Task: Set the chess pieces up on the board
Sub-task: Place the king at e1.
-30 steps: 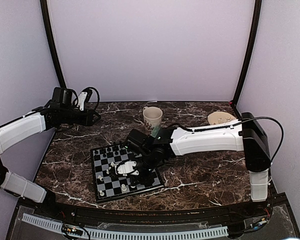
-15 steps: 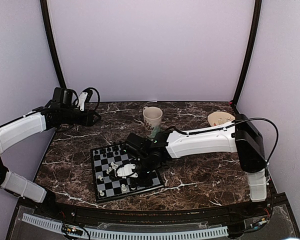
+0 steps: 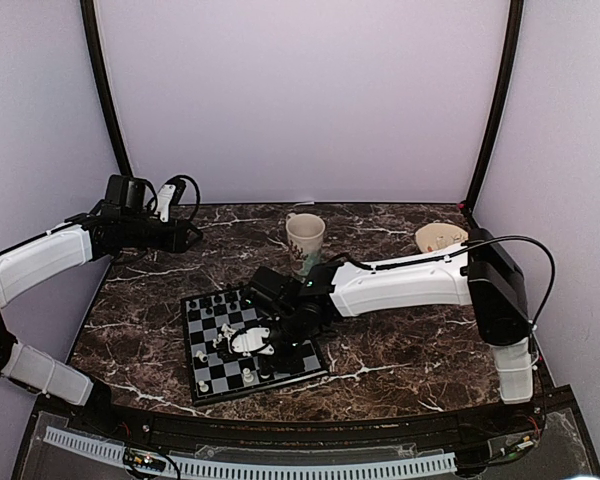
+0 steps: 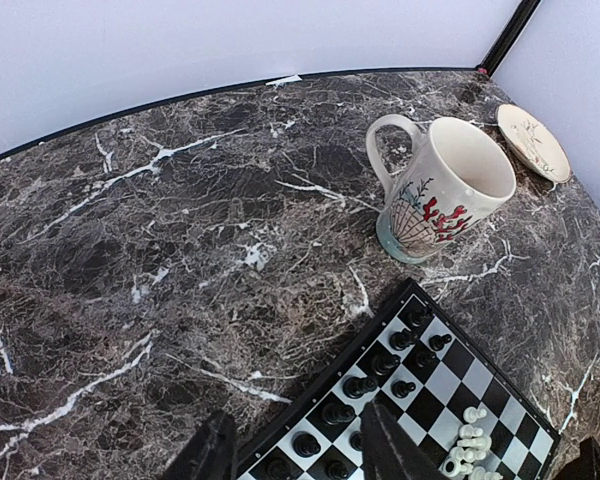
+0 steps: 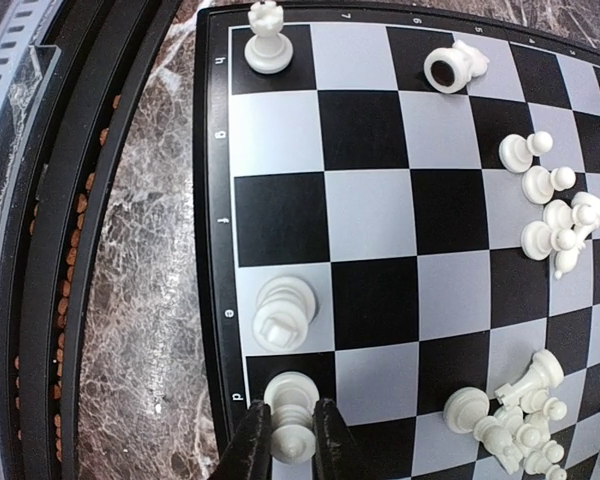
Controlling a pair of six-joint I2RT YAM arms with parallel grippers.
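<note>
The board (image 3: pixel 212 378) lies on the marble near the front, left of centre. My right gripper (image 5: pixel 292 445) is low over its near edge row, shut on an upright white chess piece (image 5: pixel 292 410) that stands on a dark square by the border. Another white piece (image 5: pixel 283 312) stands one square over, and a white rook (image 5: pixel 267 40) is in the corner. Loose white pieces (image 5: pixel 555 215) lie in heaps mid-board. Black pieces (image 4: pixel 380 365) line the far rows. My left gripper (image 4: pixel 300 450) hangs open and empty high behind the board.
A painted white mug (image 3: pixel 305 235) stands just behind the board, close to the right arm. A small plate (image 3: pixel 440 237) sits at the back right. A white piece (image 5: pixel 450 68) lies toppled near the rook. The table's black front rail (image 5: pixel 80 250) runs beside the board's edge.
The right arm shifted left and lowered over the board's near row with the white piece. Its fingers have eased slightly. The left arm has not moved.
</note>
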